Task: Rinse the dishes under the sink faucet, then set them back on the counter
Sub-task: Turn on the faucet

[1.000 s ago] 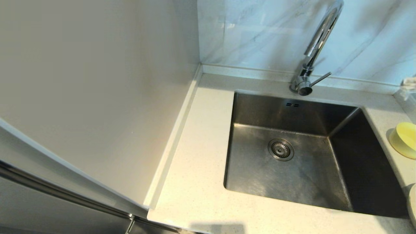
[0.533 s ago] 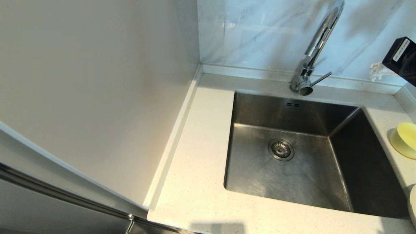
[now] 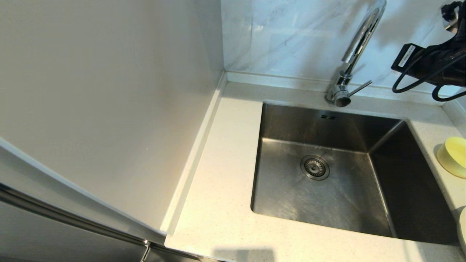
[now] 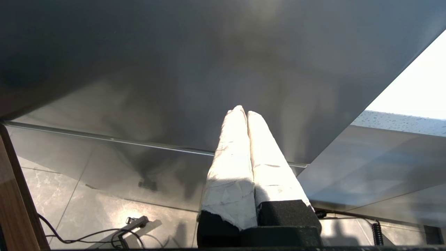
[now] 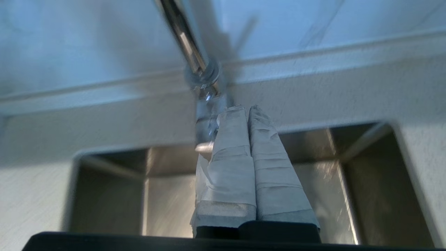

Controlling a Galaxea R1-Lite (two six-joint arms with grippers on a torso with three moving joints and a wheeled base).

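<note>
Overhead, your head view takes in the steel sink (image 3: 327, 174), its one drain (image 3: 314, 167), the faucet (image 3: 358, 47) on the rear strip of counter (image 3: 218, 189), and one yellow bowl (image 3: 453, 156) sitting on the counter at the sink's right side, cut by the frame edge. A sliver of pale plate (image 3: 462, 229) shows on the counter nearer you than the bowl, also cut off. Your right arm (image 3: 433, 65) enters that view only as a black body with looped cables, high at the right of the faucet; its fingertips are hidden behind that body. Only the right wrist view supplies them: the right gripper (image 5: 248, 108) has its two taped fingers pressed together with nothing between them, hanging above the sink with the tips near the faucet's (image 5: 204, 83) lower stem; you cannot tell whether they touch it. Your left gripper (image 4: 243, 111) appears in its wrist view alone, two white-wrapped fingers likewise together and empty, facing a dark cabinet front (image 4: 174, 69) above a tiled floor (image 4: 87, 209) with one loose cable. No view shows chopsticks. Count: one faucet, one bowl, one plate edge.
</note>
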